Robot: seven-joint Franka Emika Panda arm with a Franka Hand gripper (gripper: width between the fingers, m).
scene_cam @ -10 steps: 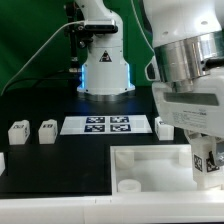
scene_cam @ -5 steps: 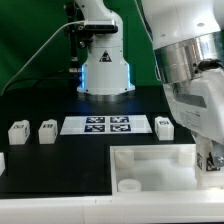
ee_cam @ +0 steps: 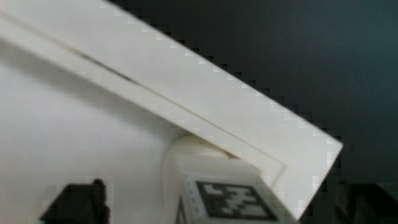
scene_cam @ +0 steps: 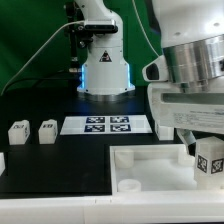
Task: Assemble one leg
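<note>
The leg (scene_cam: 211, 163), a small white block with a black-and-white tag, stands upright at the corner of the large white tray-like piece (scene_cam: 150, 158) on the exterior view's right. My gripper (scene_cam: 206, 150) is right over it. In the wrist view the leg (ee_cam: 228, 192) sits between my dark fingers (ee_cam: 77, 205), with a gap showing on each side, so the gripper (ee_cam: 217, 206) is open around it. The tray's corner rim (ee_cam: 214, 110) runs beside the leg.
Two more white legs (scene_cam: 17, 133) (scene_cam: 47, 132) stand on the black table at the exterior view's left, and another (scene_cam: 165, 126) beside the marker board (scene_cam: 105, 125). The robot's base (scene_cam: 105, 65) rises behind.
My hand has turned about its own axis above the tray's corner and now faces broadside. The leg has stayed at the same corner.
</note>
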